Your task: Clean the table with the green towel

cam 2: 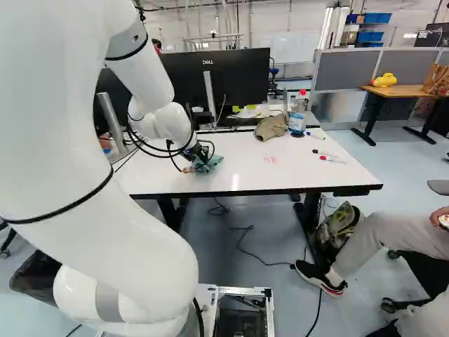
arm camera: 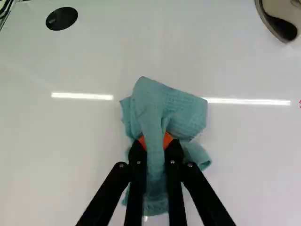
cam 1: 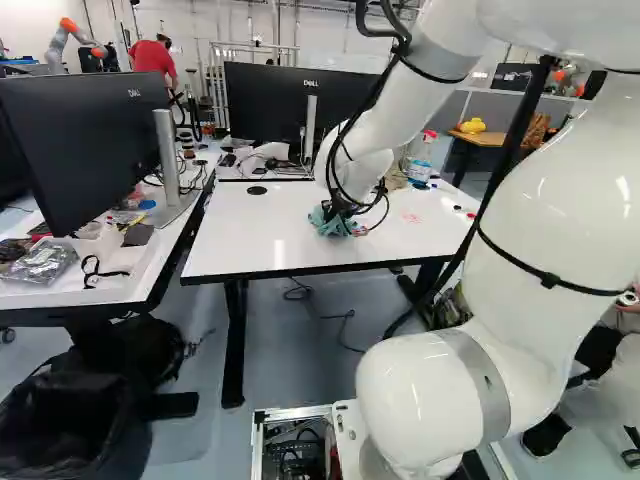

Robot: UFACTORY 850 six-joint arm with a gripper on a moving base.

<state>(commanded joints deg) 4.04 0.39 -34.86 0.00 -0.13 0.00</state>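
gripper (cam 1: 343, 222) clamped on the bunched green towel (arm camera: 167, 110), pads either side of a fold, towel on the white tabletop (cam 1: 270, 235), near the round black cable grommet (arm camera: 61, 18).

A khaki item (cam 2: 271, 127) is lying just beside a red-topped bottle (cam 2: 297, 121), and markers (cam 2: 332, 160) are resting nearby. A black monitor (cam 1: 275, 105) is standing farther back. At the right of the right base view, a yellow object (cam 2: 384, 81) is sitting on a wooden surface (cam 2: 407, 91). Far back in the left base view, another robot (cam 1: 58, 42) is rising.
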